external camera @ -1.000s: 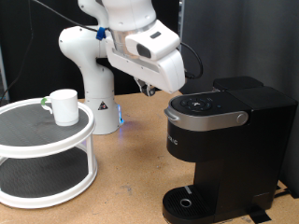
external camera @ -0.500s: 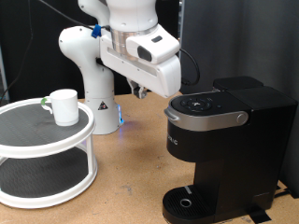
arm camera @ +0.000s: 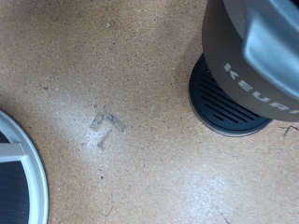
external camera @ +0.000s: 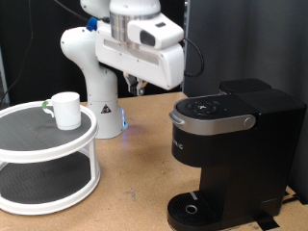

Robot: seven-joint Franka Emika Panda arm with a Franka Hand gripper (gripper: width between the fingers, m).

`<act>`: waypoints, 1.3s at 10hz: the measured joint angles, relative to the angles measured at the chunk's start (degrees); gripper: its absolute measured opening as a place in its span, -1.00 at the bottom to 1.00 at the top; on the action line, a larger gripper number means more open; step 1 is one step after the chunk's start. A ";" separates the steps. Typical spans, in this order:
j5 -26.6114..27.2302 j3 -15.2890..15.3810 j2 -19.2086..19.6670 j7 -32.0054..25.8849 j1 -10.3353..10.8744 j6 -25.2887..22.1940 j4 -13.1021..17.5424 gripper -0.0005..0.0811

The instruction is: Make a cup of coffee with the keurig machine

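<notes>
The gripper (external camera: pixel 139 88) hangs in the air above the table (external camera: pixel 135 183), between the cup (external camera: pixel 65 109) and the keurig (external camera: pixel 226 144); its fingers are largely hidden by the hand, so whether they are wide or narrow I cannot tell; nothing shows between them; the cup stands upright on the top tier of a white round shelf (external camera: pixel 43 159) at the exterior view's left; the keurig sits at the right, lid down, drip tray (arm camera: pixel 227 101) bare.

The keurig machine (external camera: pixel 231 144) looks of matt black plastic with a smooth grey-silver lid trim, the cup (external camera: pixel 65 109) beside it on the white stand (external camera: pixel 48 159) seems glossy ceramic, and the table (arm camera: pixel 131 112) is rough, speckled brown board, perhaps cork.
</notes>
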 joint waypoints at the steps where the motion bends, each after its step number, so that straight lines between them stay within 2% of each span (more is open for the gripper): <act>1: 0.38 -0.56 -0.99 -1.52 -0.05 -0.57 0.37 -0.97; 3: 1.22 -1.89 -3.09 -4.78 -0.26 -3.32 1.44 -0.97; 5: 1.51 -2.88 -4.24 -7.09 -0.40 -9.10 3.19 -0.97; 6: 1.46 -2.86 -4.08 -6.92 -0.40 -8.48 2.99 -0.97; 9: -2.93 -2.86 -4.19 -11.60 -0.41 -7.04 1.42 -0.97; 13: -4.96 -4.72 -6.89 -17.95 -1.22 -4.31 -2.08 -0.97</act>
